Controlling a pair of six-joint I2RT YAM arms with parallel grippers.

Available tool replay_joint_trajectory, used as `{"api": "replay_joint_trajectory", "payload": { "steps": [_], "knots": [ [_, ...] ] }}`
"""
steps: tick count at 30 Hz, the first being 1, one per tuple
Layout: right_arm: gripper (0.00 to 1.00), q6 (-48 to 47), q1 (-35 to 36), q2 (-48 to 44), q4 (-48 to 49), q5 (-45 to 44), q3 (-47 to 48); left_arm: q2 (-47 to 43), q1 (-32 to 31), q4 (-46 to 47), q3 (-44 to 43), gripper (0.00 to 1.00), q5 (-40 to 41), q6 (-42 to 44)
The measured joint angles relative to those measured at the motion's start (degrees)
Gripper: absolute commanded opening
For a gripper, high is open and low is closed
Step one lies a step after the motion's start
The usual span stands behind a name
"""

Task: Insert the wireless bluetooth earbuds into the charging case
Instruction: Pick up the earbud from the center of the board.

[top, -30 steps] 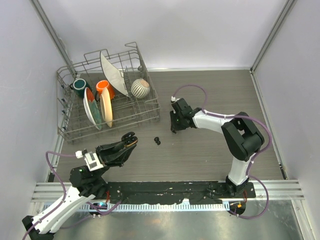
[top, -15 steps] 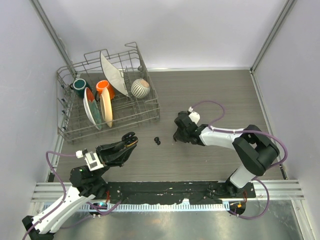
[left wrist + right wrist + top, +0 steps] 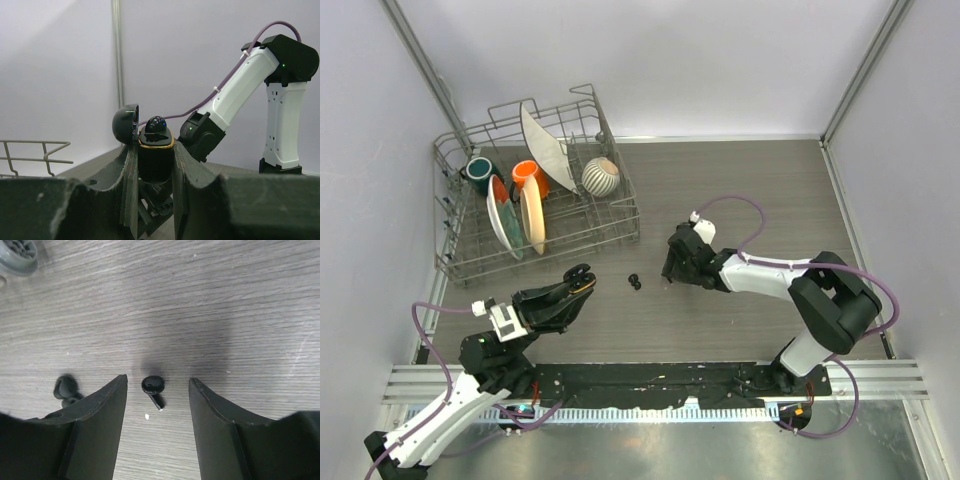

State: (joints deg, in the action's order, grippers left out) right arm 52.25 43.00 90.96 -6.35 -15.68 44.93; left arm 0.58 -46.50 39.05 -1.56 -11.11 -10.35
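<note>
- Right wrist: right gripper [image 3: 157, 380] hangs released over the table [image 3: 225, 300], with an earbud [image 3: 153, 385] lying centred in the gap, untouched.
- Earbud's stem slants down-right in this view, oblique to the closing line.
- Second earbud [image 3: 66, 389] lies outside the gap, to the left.
- Left gripper [image 3: 155, 150] clamps the open case [image 3: 155, 142], well apart from both earbuds; the right arm is nearer.

From up top the earbud [image 3: 153, 385] just shows at the right gripper's fingertips. Wrist cam: second earbud [image 3: 65, 389], left of that gripper, sits half behind a finger [image 3: 95, 425]. Grey disc [image 3: 17, 254] up-left of the right gripper gets cropped. The case [image 3: 155, 142] bottom's buried in the left gripper [image 3: 154, 157].
</note>
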Motion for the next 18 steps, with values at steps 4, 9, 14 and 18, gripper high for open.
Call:
{"api": "replay_joint_trajectory", "payload": {
  "steps": [4, 9, 14, 18],
  "knots": [
    [0.56, -8.68, 0.0, -0.46, -0.59, 1.42, 0.0, 0.0, 0.0, -0.02, 0.0, 0.0, 0.0, -0.13],
    [0.53, -16.92, 0.0, -0.46, -3.54, 3.19, 1.64, 0.0, 0.0, -0.17, 0.0, 0.0, 0.0, -0.17],
    [0.52, -21.18, 0.0, -0.13, -4.59, 4.72, 4.02, 0.0, 0.0, -0.33, 0.0, 0.0, 0.0, -0.2],
    [0.48, -22.45, 0.0, 1.01, -4.9, 6.03, 5.09, 0.0, 0.0, -0.7, 0.0, 0.0, 0.0, -0.17]
  ]
}}
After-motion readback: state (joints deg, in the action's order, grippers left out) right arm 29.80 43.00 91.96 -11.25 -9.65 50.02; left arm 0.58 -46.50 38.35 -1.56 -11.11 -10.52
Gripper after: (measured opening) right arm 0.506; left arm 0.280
